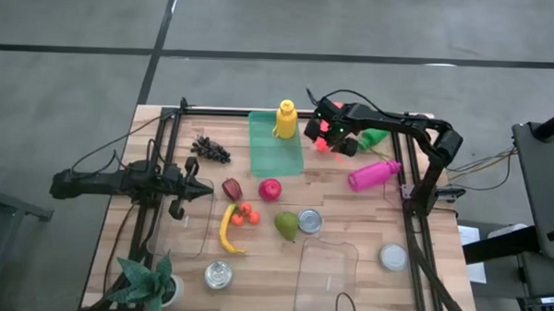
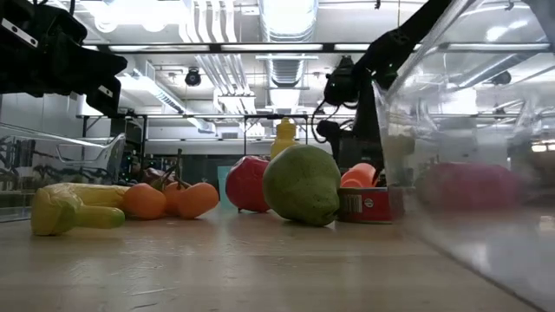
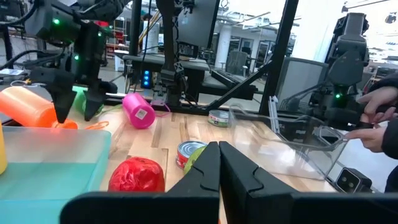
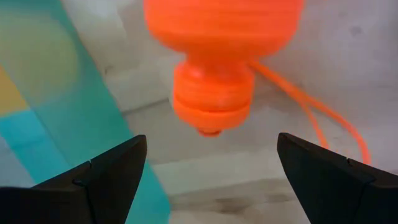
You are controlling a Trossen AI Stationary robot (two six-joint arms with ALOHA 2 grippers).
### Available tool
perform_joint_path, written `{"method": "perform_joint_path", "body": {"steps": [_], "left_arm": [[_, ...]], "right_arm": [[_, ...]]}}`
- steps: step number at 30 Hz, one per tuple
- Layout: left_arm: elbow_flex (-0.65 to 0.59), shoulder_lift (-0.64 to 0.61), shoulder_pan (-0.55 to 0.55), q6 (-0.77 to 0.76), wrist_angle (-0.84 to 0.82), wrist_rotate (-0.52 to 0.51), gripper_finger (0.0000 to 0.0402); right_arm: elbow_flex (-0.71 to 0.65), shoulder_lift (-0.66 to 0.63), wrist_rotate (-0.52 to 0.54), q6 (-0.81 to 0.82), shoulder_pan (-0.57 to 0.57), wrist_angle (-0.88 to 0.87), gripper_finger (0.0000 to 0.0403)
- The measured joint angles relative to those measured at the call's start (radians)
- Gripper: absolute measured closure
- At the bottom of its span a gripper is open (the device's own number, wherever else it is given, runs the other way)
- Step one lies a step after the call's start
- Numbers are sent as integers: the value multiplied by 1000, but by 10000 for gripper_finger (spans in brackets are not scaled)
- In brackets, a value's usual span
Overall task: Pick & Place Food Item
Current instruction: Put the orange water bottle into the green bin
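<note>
Orange bottle (image 4: pixel 217 68) cap-first just ahead of the right gripper's (image 4: pixel 211 171) wide jaws

table (image 1: pixel 367 234): pale wood planks, matt
orange bottle (image 4: pixel 217 56): ribbed plastic, smooth
tray (image 1: pixel 275 146): green translucent plastic
bins (image 1: pixel 327 268): clear glossy plastic
can (image 2: pixel 362 204): metal, paper label
pear (image 2: pixel 302 185): dull pitted skin

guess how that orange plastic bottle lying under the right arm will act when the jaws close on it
The orange plastic bottle lies on its side with a round body, so it will probably roll if nudged off-centre. Its ribbed cap may offer grip, while the smooth body looks slippery. The right gripper hangs over it, jaws open.
</note>
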Motion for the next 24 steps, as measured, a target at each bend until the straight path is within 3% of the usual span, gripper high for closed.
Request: {"method": "perform_joint_path", "body": {"steps": [7, 14, 21, 24], "left_arm": [[0, 0, 0, 0, 0, 0, 401], [0, 0, 0, 0, 0, 0, 401], [0, 0, 0, 0, 0, 0, 401], [0, 0, 0, 0, 0, 0, 401]], "right_arm": [[76, 45, 15, -58, -11, -52, 44], [165, 47, -31, -117, 16, -239, 44], [138, 27, 19, -28, 73, -265, 44], [110, 27, 40, 90, 100, -222, 44]]}}
